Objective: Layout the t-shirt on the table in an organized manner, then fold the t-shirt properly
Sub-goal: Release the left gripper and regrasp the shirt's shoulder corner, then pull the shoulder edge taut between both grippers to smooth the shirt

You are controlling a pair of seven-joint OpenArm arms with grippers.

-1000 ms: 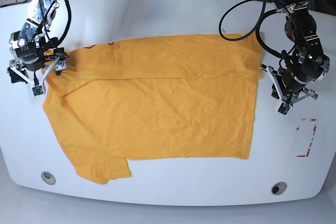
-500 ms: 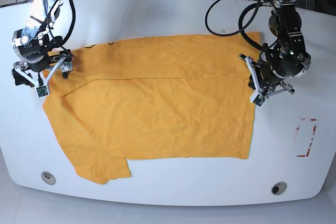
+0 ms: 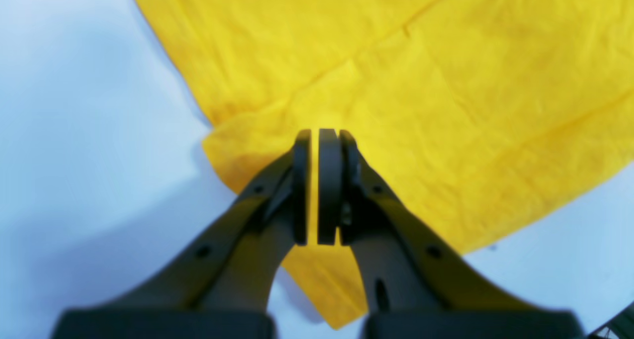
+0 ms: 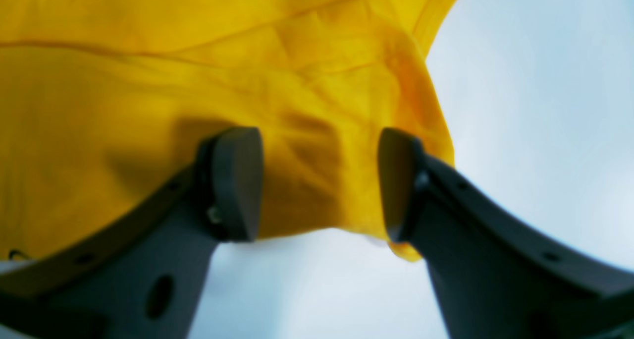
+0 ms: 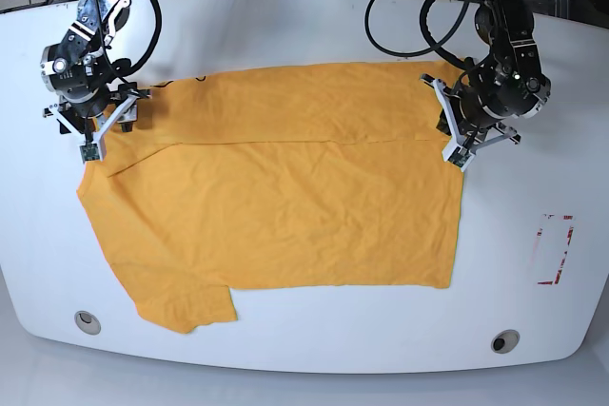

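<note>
Bright, even overhead light. The glossy white desk (image 5: 314,26) shows soft glare along its lower edge in the base view. Both wrist views are soft, the near jaws blurred, casting dim shadows on the yellow t-shirt (image 4: 148,81); their edges bend.
</note>
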